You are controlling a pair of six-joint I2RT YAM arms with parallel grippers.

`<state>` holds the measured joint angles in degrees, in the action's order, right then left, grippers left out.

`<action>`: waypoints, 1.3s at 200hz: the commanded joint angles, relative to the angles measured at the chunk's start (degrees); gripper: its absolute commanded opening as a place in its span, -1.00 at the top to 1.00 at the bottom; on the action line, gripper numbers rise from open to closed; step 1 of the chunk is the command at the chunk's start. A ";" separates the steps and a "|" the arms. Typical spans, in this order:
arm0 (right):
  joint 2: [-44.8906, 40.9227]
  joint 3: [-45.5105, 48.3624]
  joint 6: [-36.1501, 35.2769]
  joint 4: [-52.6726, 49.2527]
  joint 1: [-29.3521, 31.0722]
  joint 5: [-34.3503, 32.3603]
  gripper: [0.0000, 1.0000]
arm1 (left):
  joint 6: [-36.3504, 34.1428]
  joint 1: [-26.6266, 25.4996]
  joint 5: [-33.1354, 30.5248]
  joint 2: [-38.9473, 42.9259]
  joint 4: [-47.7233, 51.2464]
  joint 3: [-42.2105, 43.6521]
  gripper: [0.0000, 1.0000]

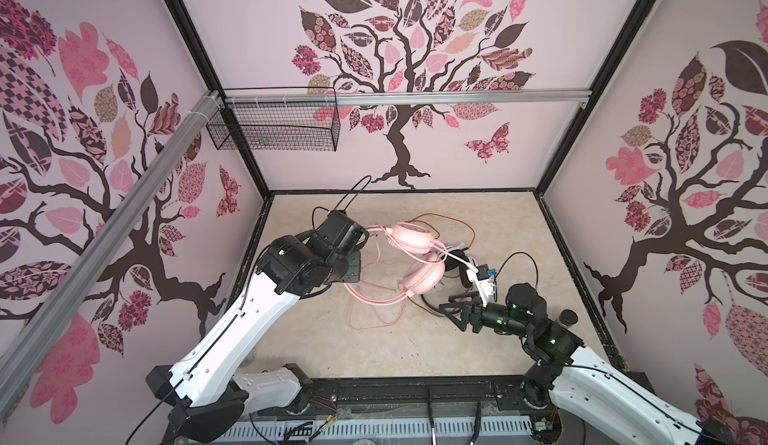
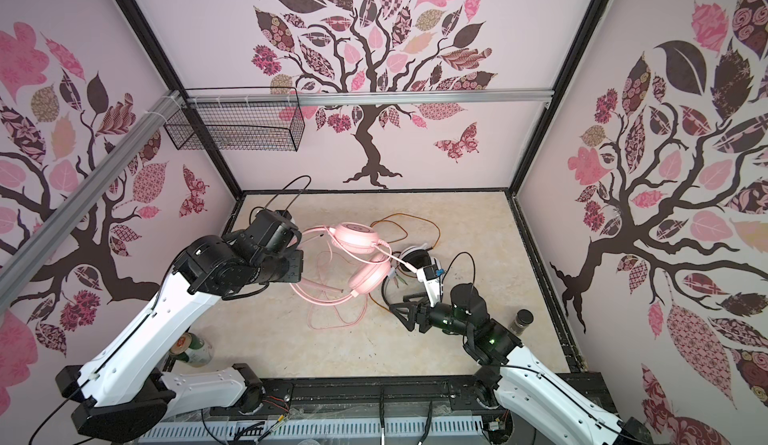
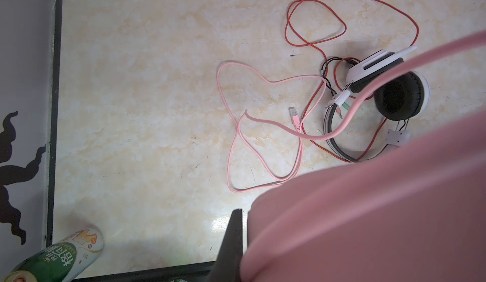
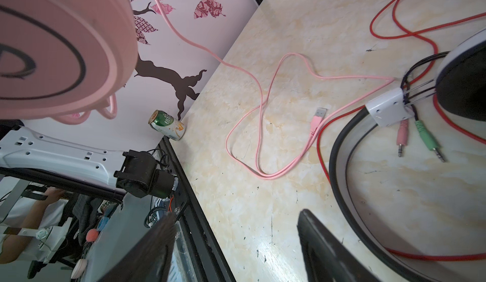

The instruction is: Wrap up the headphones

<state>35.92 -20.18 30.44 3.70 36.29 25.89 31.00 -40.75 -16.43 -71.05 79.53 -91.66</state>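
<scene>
Entry, as I read it from the console. Pink headset (image 1: pixel 409 237): raised off the tabletop (image 1: pixel 332 351) at scene centre, hung by its headband from the left gripper (image 3: pixel 238 238), whose jaws are clamped tight on the band. One black finger shows against the pink in the left wrist view. Pink cable (image 3: pixel 228 167): trails down from the lifted headset and lies in loose loops on the table beneath it, USB plug (image 4: pixel 319 114) free at the end. White-and-black headset (image 3: pixel 394 91): flat on the table just right of the pink one, red cable (image 4: pixel 323 162) sprawled towards the far side, jack plugs (image 4: pixel 427 141) beside its band. One pink loop runs right up against its slider. Right gripper (image 1: pixel 448 303): on the near side of that headset, jaws spread wide, nothing in them. Can (image 2: pixel 193 347): lying in the near-left corner, out of the way. Step in hand, by my judgement: fetch the pink cable for winding round the held headset. I would pinch it on the left-hand loops, well clear of the red cable and the jacks. The cable is thin, so I would close fully, then lift slowly so the loop by the slider slips free rather than dragging the white headset along.
</scene>
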 commanded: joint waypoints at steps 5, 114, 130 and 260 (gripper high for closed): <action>1.10 0.01 -1.57 1.76 -0.10 -2.38 -0.53 | -0.77 0.16 -0.27 -0.04 -4.06 0.55 1.00; 17.16 -2.80 -11.86 9.59 -0.37 -2.07 -0.52 | -6.88 6.02 11.97 -6.55 -11.32 -4.84 1.00; 20.43 -3.78 -13.11 10.04 -0.42 -1.89 -0.53 | -6.52 10.33 17.56 -8.22 -11.76 -5.56 1.00; 30.20 -5.92 -8.43 19.27 -1.05 0.05 -0.49 | 7.36 10.51 3.87 -10.25 -0.46 -12.95 1.00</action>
<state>64.62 -23.14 21.98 21.06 35.48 26.39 30.13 -28.38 -5.76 -83.18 77.30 -100.18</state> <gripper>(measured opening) 0.751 0.071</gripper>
